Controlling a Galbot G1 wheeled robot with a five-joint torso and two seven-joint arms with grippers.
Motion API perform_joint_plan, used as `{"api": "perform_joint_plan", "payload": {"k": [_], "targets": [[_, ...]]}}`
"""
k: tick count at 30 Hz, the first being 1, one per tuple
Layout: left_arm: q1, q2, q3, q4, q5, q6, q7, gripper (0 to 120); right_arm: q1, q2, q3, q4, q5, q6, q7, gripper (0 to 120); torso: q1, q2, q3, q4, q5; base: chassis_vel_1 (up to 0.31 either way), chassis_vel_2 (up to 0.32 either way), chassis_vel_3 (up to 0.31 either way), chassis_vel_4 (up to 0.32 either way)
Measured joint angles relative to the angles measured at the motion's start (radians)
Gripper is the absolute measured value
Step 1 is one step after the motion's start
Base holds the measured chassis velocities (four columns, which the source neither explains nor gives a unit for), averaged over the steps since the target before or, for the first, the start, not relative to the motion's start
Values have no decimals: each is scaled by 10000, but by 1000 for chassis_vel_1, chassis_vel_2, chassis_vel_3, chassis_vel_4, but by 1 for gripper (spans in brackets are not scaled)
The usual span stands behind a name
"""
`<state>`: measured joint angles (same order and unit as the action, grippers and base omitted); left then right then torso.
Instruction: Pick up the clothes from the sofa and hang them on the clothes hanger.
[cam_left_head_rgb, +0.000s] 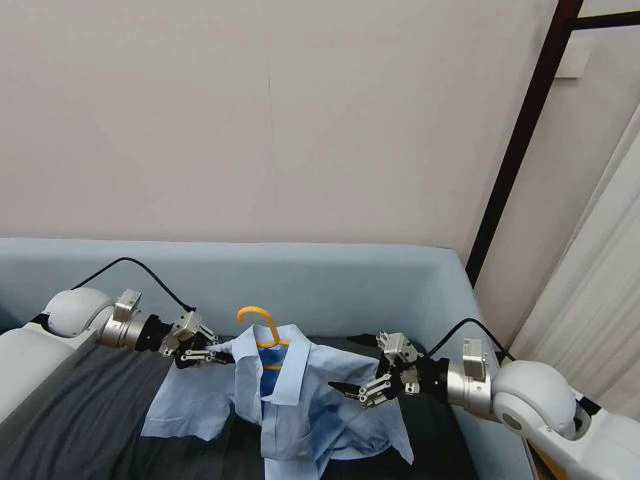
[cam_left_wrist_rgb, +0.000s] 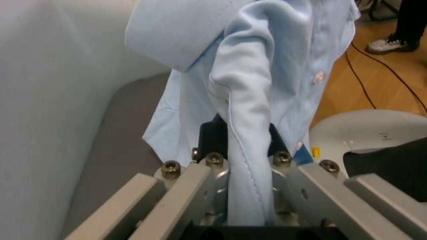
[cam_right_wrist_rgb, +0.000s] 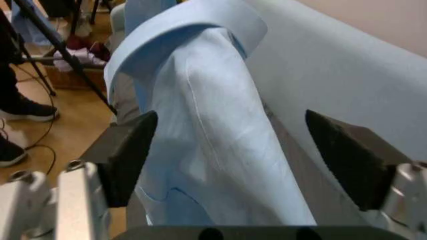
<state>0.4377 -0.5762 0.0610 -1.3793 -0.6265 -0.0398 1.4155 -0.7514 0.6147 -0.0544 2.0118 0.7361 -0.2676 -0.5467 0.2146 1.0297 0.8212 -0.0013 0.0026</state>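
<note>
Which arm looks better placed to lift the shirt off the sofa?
Left, probably. The left end effector is shut on a fold of the shirt beside the hanger; the right end effector is open, its fingers either side of the shirt, gripping nothing.

Both arms reach inward, held low. Left gripper (cam_left_head_rgb: 207, 352) is pinched tight on the shirt (cam_left_head_rgb: 290, 405). Right gripper (cam_left_head_rgb: 365, 375) gapes wide.

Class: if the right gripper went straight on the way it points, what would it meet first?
Probably the light blue collared shirt on the yellow plastic hanger; its draped shoulder lies ahead of the open right gripper.
</note>
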Motion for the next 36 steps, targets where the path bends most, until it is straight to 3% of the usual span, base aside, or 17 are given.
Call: {"api": "perform_joint_plan", "payload": {"k": [1,5,9,21,29,36], "targets": [[0,0,0,0,0,0,0,2,0,0,0,0,0,0,0,84,0,0,0,0,0,0,0,0,0],[-1,-48,26,-197,32,-59,-15,2,512,-20,-432,-294,-168,-174,-335,63,0,-1,0,0,0,0,0,0,0],[40,-53,76,-377,52,-101,-50,2,628,76,-583,-444,-357,-204,-729,49,-1,0,0,0,0,0,0,0,0],[38,-43,99,-413,132,-248,-161,2,230,-109,-124,-418,-735,7,-1487,7,0,0,0,-2,0,0,0,0,0],[4,-60,143,-430,139,-287,-186,2,-26,-119,14,-374,-959,103,-1418,7,0,0,-1,-1,0,0,0,0,0],[-19,-35,140,51,-187,-844,-457,26,-267,-126,268,-474,-1084,361,-1549,7,0,-1,0,-1,0,0,0,0,0]]}}
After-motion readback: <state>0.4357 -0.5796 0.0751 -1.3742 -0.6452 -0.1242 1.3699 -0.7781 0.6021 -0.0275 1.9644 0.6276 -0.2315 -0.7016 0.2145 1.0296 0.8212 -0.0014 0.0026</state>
